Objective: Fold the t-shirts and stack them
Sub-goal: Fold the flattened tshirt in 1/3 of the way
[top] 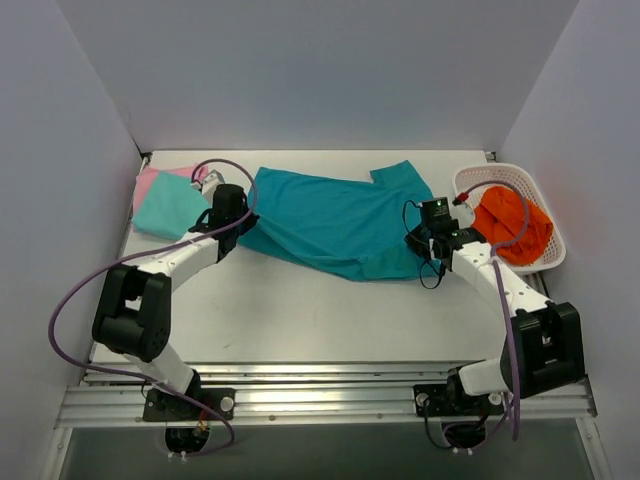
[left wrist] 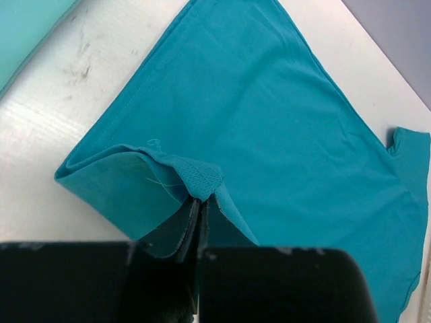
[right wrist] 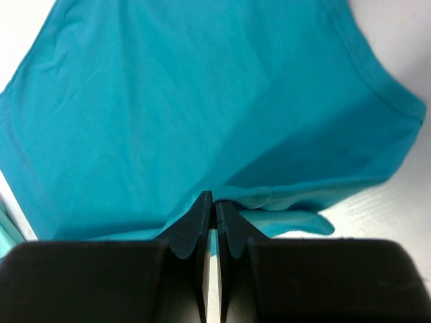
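Arms reached away from their bases at the near edge toward the deep teal t-shirt (top: 335, 220), which lay spread across the middle of the table (top: 300, 310). The left arm was bent sharply at its elbow near the table's left side. Its forearm angled inward, bringing the left gripper (top: 238, 222) to the shirt's left end. The right arm rose from its base with the forearm slanting inward, and the right gripper (top: 418, 245) sat at the shirt's near right corner.

From overhead neither grip could be read, but the wrist cameras showed both. In the left wrist view the left gripper (left wrist: 202, 199) had its jaws pressed together on a raised pinch of the teal cloth (left wrist: 269, 134), where the edge lay doubled and a paler inner layer showed beneath. In the right wrist view the right gripper (right wrist: 214, 203) was closed to a thin slit on the shirt's shoulder (right wrist: 188, 101), with a folded lip of fabric just beside the tips.

Only the overhead view took in the surroundings. A folded aqua-mint t-shirt (top: 170, 208) lay on a pink t-shirt (top: 148, 182) at the far left, just beside the left gripper. A white lattice basket (top: 500, 170) holding orange cloth (top: 512, 225) stood at the far right.
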{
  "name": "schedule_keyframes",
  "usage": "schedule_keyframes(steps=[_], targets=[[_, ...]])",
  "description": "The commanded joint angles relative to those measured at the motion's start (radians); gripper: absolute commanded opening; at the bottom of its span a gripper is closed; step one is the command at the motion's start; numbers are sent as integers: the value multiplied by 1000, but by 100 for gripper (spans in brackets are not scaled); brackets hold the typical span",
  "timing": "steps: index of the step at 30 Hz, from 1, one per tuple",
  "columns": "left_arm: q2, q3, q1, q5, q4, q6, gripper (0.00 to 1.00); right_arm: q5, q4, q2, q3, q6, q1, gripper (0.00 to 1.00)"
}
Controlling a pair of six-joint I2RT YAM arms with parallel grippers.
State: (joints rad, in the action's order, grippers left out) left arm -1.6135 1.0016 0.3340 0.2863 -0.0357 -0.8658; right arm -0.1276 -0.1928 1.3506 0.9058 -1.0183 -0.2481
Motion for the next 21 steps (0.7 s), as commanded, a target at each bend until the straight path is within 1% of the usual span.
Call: schedule_keyframes(steps=[1, 6, 7, 10, 11, 14, 16, 18, 19, 20, 21], targets=[[-94, 127, -42, -73, -38, 54, 2, -53, 15, 48, 73, -13, 27, 0], [-258, 262, -84, -150, -32, 79, 2, -40, 27, 165, 114, -13, 82, 0], [-281, 308, -88, -162, -30, 89, 2, -37, 38, 185, 120, -12, 102, 0], [-371, 385, -107, -217, -9, 99, 2, -29, 64, 264, 130, -20, 125, 0], [-391, 432, -110, -229, -6, 102, 2, -26, 69, 309, 140, -22, 136, 0], [-485, 521, -121, -248, 34, 105, 2, -20, 79, 399, 182, -25, 151, 0], [-516, 577, -128, -260, 77, 108, 2, -15, 73, 455, 217, -28, 158, 0], [-551, 601, -131, -262, 98, 111, 3, -14, 76, 481, 235, -26, 162, 0], [-562, 612, -135, -260, 103, 113, 3, -12, 81, 492, 246, -19, 164, 0], [-569, 620, -142, -259, 109, 111, 6, -14, 79, 511, 257, -16, 167, 0], [-582, 632, -147, -256, 120, 105, 9, -6, 79, 519, 284, -8, 176, 2]])
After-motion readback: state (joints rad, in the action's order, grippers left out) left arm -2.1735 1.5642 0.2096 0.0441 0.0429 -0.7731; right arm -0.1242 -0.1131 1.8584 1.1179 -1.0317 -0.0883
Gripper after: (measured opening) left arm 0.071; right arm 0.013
